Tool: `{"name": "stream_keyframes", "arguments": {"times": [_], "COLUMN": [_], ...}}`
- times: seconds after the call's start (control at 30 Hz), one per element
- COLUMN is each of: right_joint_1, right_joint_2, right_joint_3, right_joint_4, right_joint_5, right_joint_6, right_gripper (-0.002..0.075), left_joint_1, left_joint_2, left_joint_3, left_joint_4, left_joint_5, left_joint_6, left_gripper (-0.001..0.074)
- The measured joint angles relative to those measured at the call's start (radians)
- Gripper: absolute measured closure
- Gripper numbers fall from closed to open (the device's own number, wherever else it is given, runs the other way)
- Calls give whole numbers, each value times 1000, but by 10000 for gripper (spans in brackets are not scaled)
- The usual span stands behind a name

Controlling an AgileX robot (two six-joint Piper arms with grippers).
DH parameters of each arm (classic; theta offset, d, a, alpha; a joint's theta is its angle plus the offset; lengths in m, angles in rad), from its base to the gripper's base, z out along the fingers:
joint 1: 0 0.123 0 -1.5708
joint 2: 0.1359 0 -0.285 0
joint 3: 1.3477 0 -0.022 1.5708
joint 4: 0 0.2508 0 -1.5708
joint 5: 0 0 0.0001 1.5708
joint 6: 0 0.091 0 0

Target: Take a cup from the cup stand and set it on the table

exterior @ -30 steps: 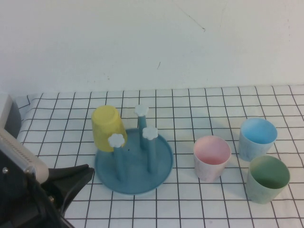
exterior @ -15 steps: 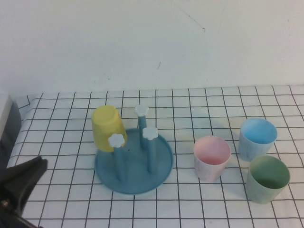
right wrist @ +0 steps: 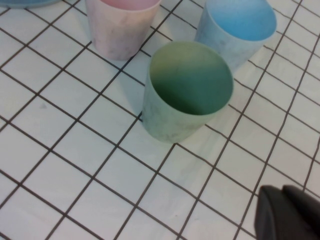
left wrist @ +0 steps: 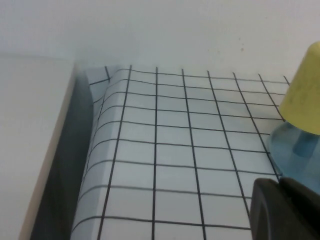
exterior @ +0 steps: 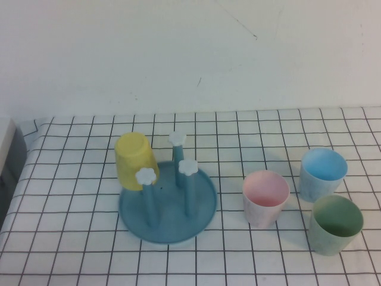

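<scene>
The mint-green cup [exterior: 336,224] stands upright on the table [exterior: 238,128] at the front right, apart from the cup stand; it also shows in the right wrist view [right wrist: 187,95]. The blue cup stand [exterior: 168,205] sits left of centre with white-knobbed pegs. My left gripper [left wrist: 281,185] is shut and empty, low over the cloth to the left of the stand's dish [left wrist: 295,150]. My right gripper [right wrist: 283,193] is shut and empty, a little apart from the green cup on its near side. Neither arm shows in the high view.
A yellow cup [exterior: 134,159] hangs upside down on a peg of the stand and shows in the left wrist view [left wrist: 305,97]. A pink cup [exterior: 265,196] and a light blue cup [exterior: 322,173] stand upright beside the green one. The cloth's left edge drops off [left wrist: 90,150].
My left arm has drawn back toward the front left and has left the high view. The cups and the stand have not moved.
</scene>
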Motion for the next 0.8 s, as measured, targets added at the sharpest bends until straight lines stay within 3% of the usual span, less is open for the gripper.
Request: {"name": "stream_keyframes", "arguments": {"times": [0.23,0.8], "right_joint_1": [0,0], "right_joint_2": [0,0], "right_joint_3": [0,1], "right_joint_4": [0,2], "right_joint_5": [4,42], "right_joint_6": [0,0], "right_gripper": [729,729], "left_joint_1": [22,22], "left_joint_2": [-160,-167], "left_joint_3": [2,0], "left_joint_4": [-44,-77], "left_joint_5": [219,235], "left_joint_6": [-2,126], "left_gripper": [736,736]}}
